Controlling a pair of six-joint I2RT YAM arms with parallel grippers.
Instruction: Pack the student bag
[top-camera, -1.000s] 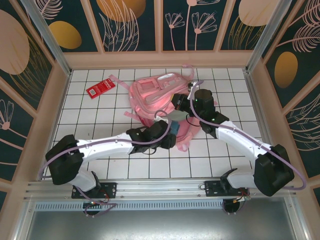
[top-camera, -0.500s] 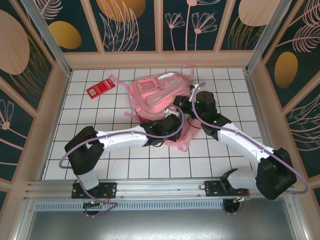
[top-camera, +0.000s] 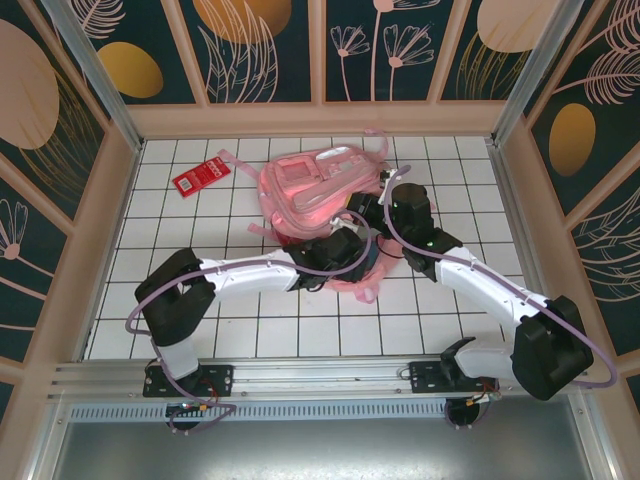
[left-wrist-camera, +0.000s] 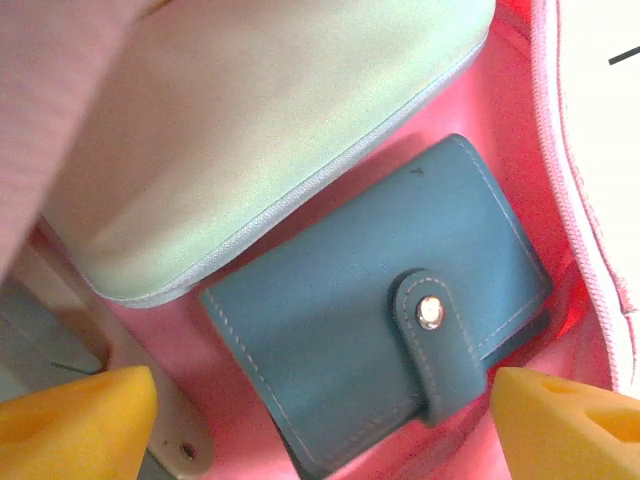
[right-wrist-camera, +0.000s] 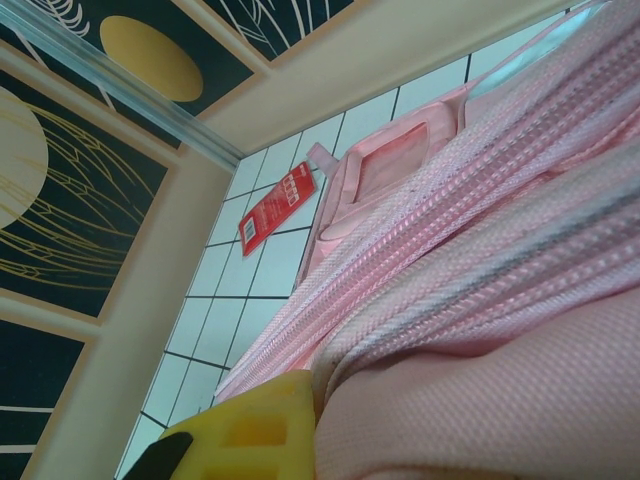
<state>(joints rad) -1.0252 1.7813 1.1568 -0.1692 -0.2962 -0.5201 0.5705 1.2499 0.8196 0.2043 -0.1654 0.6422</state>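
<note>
Woven-cloth student bag (right-wrist-camera: 480, 200), matt leathery wallet (left-wrist-camera: 330, 330)

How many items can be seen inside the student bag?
2. A pale green case lies at the upper left of the left wrist view; a teal snap wallet lies beside it, lower right. Others may be hidden in the student bag.

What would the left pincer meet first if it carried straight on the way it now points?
Most likely the blue snap wallet, lying in the pink backpack straight ahead of the open left pincer, beside a pale green case. Depth is hard to judge.
</note>
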